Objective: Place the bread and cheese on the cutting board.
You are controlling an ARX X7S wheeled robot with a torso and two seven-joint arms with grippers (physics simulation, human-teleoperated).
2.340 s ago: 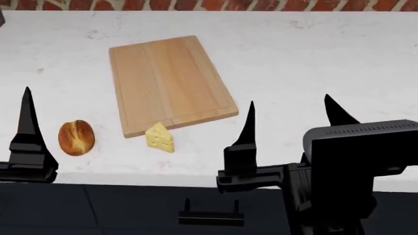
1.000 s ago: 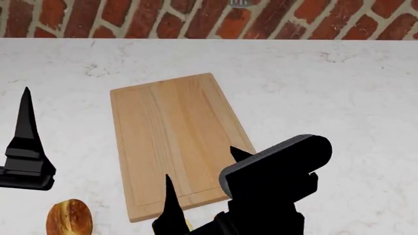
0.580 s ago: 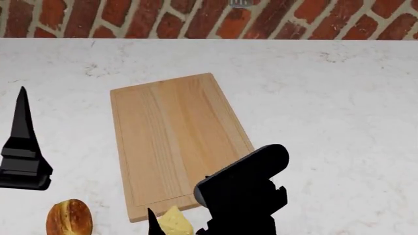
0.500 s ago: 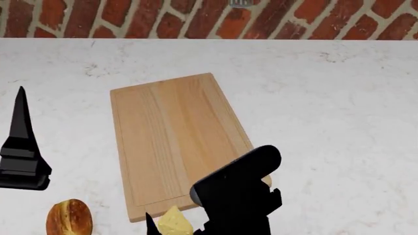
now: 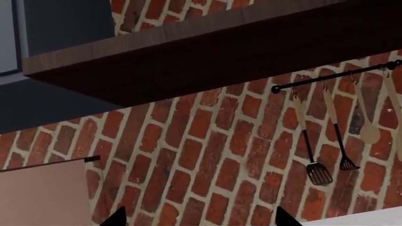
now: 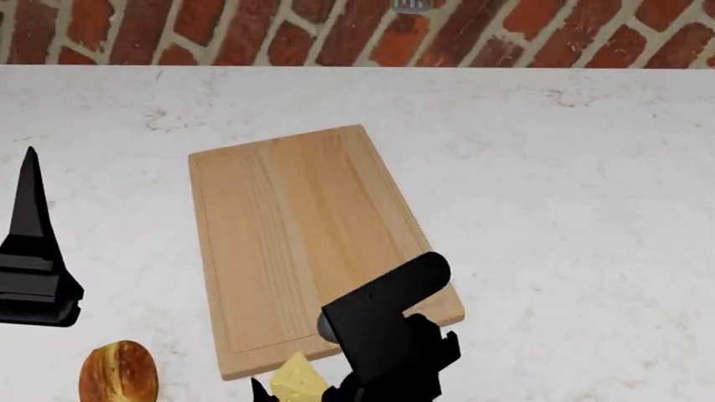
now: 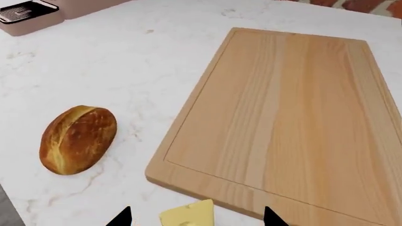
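- While the right gripper (image 7: 196, 217) hung low over the near end of the cutting board (image 6: 296, 239), its two black tips stood wide apart, and the cheese (image 7: 188, 214) sat on the counter between them.
- The tips were not touching the cheese, so the claw had hold of nothing.
- The cheese was a small yellow wedge with holes. It lay on the white counter (image 6: 558, 184), just beside the near short edge of the board, not on it.
- In the head view most of the cheese (image 6: 296, 378) showed next to the black right arm (image 6: 386, 322), which covered part of the near edge of the board.
- The bread (image 6: 117, 373) was a shiny brown roll. It lay on the counter to the left of the board, apart from it and from the cheese.
- The board (image 7: 295, 117) had nothing on it.
- The left gripper (image 5: 197, 221) was held up high at the left side and looked at a brick wall (image 5: 207, 155). Its two tips stood far apart with nothing between them.
- On that wall, spoons and spatulas (image 5: 317, 172) hung from a dark rail (image 5: 333, 77) under a wooden shelf (image 5: 213, 52).
- A pink box (image 7: 28, 16) stood far off on the counter.
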